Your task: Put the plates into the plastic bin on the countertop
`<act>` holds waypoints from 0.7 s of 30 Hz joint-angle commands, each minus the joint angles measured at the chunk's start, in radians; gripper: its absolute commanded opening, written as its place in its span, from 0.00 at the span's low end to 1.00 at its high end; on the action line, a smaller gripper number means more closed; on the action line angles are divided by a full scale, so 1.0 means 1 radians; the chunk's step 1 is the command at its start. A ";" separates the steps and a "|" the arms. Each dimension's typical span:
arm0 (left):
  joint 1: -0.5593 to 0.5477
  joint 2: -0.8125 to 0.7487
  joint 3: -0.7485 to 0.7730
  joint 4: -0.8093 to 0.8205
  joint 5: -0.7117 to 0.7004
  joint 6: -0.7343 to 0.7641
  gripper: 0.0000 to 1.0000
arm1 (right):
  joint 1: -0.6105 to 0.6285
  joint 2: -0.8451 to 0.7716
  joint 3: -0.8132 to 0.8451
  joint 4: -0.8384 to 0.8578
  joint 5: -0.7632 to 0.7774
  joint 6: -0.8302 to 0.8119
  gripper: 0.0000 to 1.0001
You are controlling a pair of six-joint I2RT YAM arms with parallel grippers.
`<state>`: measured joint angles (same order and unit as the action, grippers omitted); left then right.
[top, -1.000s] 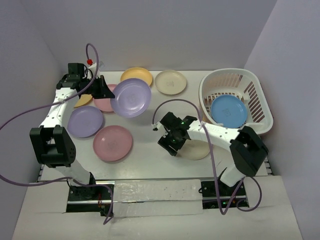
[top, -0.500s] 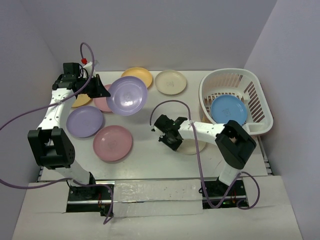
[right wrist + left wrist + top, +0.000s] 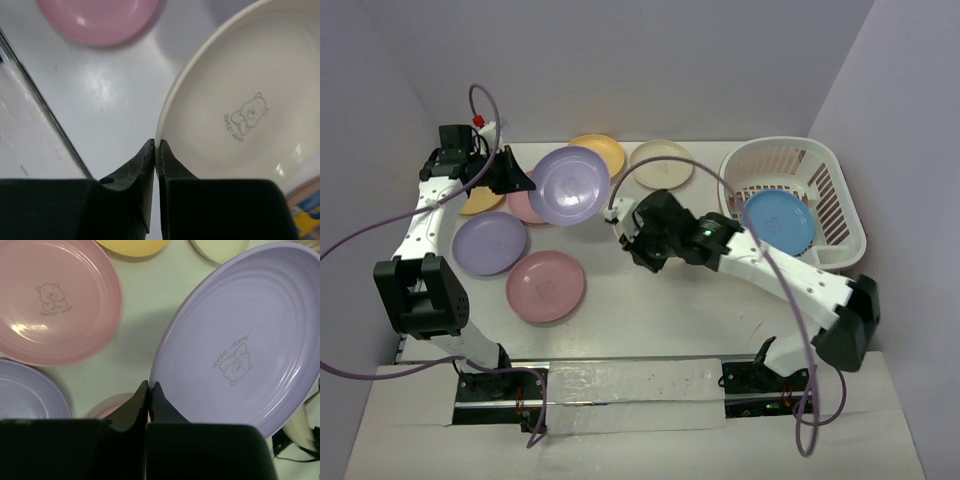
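Left claw point(image 3: 149, 388) pinching lavender plate point(image 3: 240, 340) rim, plate tilted. Right claw point(image 3: 156, 146) pinching cream plate point(image 3: 235, 100) rim. Blue plate point(image 3: 777, 222) lies in plastic bin point(image 3: 790, 146).

Smooth, faintly glossy plastic plates point(image 3: 240, 350)

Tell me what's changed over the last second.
The right gripper has lifted the cream plate off the countertop, moving it away and slightly left. The left gripper, still clamping the lavender plate, drifted slightly away and left. The blue plate in the bin and the near pink plate stayed put.
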<state>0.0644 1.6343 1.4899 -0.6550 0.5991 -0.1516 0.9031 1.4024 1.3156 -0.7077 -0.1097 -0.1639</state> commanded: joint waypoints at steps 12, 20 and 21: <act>0.082 -0.111 -0.010 0.202 0.015 -0.163 0.00 | -0.394 -0.297 0.042 0.084 0.416 0.098 0.00; -0.011 -0.089 -0.008 0.189 -0.047 -0.134 0.00 | -0.647 -0.220 -0.043 0.154 0.428 0.113 0.00; -0.028 -0.090 -0.006 0.189 -0.057 -0.126 0.00 | -0.687 -0.206 -0.054 0.162 0.395 0.114 0.00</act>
<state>0.1012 1.5501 1.4662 -0.5113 0.5669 -0.2834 0.2994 1.1448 1.3014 -0.6342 0.2990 -0.0678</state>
